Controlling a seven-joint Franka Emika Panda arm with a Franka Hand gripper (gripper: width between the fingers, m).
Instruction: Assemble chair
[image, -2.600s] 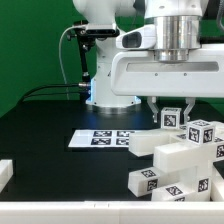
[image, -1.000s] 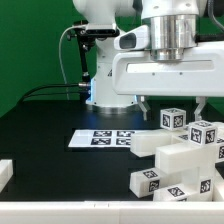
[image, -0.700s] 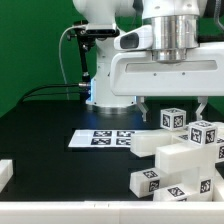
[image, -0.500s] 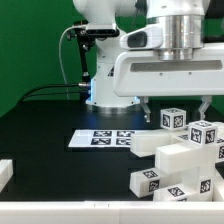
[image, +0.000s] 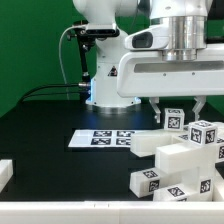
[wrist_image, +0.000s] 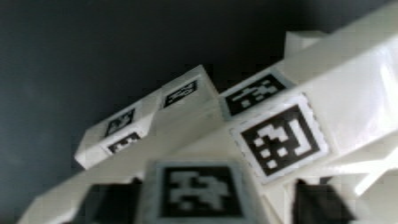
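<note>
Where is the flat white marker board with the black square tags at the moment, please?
In the exterior view, the flat white marker board lies on the black table, just in front of the robot's white base and to the exterior view's left of the white blocky chair parts.

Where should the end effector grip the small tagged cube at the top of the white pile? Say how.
Grip the cube by its two opposite side faces, coming straight down from above. It stands proud of the other chair parts, sides exposed, and the end effector already straddles it, fingers flanking its tagged face.

no readable txt or nos.; only b/w square tags on chair parts (image: 185, 150) & marker board (image: 103, 139).
</note>
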